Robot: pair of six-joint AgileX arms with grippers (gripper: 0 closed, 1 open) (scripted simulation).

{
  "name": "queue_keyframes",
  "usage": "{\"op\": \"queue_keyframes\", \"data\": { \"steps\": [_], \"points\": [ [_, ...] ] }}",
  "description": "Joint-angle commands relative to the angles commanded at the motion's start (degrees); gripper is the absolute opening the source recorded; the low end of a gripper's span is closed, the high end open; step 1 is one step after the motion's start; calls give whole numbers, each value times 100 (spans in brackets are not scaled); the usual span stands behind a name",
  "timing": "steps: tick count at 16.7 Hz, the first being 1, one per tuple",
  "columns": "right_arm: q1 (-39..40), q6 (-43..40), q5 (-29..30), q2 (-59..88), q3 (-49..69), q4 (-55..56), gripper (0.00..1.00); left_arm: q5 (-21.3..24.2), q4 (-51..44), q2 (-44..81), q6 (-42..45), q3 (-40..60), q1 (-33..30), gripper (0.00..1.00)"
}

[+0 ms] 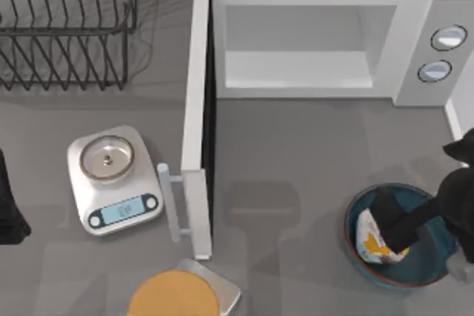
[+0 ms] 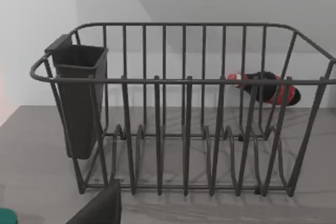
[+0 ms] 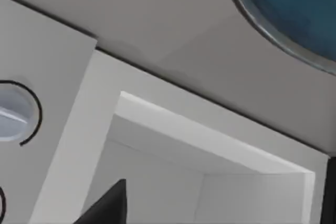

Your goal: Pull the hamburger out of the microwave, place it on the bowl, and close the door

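1. Grey bench [image 1: 296, 183] carries the microwave [image 1: 326, 42] along its far edge, the door [image 1: 197, 123] swung wide open.
2. Near the right front corner, the hamburger [image 1: 372, 240] lies inside the bowl [image 1: 429, 257].
3. Right gripper [image 1: 391, 221] sits over the hamburger; whether it grasps or has released, I cannot tell.
4. Left arm [image 1: 9, 205] is parked at the left edge.

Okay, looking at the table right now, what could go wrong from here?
The right pincer sits over the hamburger in the bowl; lifting away carelessly could drag it out or tip the bowl. The door stands wide open, with the scale near its handle; a clumsy closing reach could knock it.
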Motion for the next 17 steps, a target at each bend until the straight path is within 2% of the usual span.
{"op": "queue_keyframes", "data": {
  "steps": [4,13,17],
  "points": [
    [-536,-3114,-344,-1365,-534,41,100,0,0,0,0,0,0,100],
    [-1893,-11176,-1011,-4371,-1723,153,100,0,0,0,0,0,0,100],
    [-2419,-14074,-1181,-5415,-2139,187,100,0,0,0,0,0,0,100]
  ]
}}
